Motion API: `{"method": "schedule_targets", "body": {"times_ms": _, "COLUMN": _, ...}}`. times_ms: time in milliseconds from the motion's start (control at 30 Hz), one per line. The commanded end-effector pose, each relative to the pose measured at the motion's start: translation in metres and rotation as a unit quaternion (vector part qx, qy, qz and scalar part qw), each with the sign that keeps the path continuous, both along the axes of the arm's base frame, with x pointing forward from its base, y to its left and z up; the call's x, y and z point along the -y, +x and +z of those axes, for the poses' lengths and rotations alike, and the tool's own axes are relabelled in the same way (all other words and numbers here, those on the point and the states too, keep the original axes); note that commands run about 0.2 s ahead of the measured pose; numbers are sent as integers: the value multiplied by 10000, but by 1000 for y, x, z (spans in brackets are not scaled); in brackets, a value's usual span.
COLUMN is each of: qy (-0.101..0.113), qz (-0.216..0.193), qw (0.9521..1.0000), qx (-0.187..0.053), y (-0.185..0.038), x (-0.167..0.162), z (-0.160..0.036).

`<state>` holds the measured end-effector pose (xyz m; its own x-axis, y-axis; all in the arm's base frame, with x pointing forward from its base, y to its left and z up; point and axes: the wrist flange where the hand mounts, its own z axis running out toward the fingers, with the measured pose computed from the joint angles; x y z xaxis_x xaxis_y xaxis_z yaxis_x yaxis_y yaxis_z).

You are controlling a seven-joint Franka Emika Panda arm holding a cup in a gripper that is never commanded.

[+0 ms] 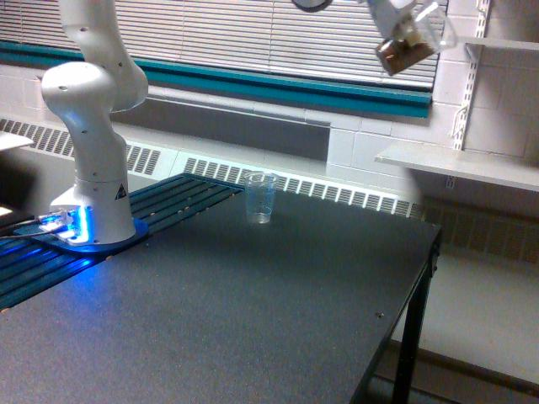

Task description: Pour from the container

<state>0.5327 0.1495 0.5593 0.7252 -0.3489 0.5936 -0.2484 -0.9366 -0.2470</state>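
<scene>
Container [408,44] with brown contents hung tilted, clamped in my gripper [396,25], high above, right of tapered cup [260,198] on table [253,320].

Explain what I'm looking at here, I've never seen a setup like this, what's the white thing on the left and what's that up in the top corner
There is one picture of this moment, taken by a camera standing off to the side of the table, not mounted on the machine.

The white jointed column at the exterior view's left is the lower part of a robot arm. Its base, lit blue, is bolted near the edge of a dark table. The arm rises out of the top of the picture and comes back in at the upper right.

There, its gripper, only partly in view, holds a small clear cup high in the air. The cup is tilted and has something brown inside. Nothing is spilling out.

On the table stands a taller clear cup, upright and apparently empty. It sits below the held cup and further toward the exterior view's left, not directly underneath.

Behind are window blinds and a wall shelf.
</scene>
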Motion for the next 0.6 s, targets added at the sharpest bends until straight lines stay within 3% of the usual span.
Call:
{"method": "schedule_targets", "body": {"times_ms": 33, "qy": 22, "qz": 184, "qw": 9998, "qx": 74, "y": -38, "x": -30, "z": -1}}
{"method": "schedule_targets", "body": {"times_ms": 600, "qy": 1, "qz": 444, "qw": 9987, "qx": -250, "y": -148, "x": -84, "z": -39}}
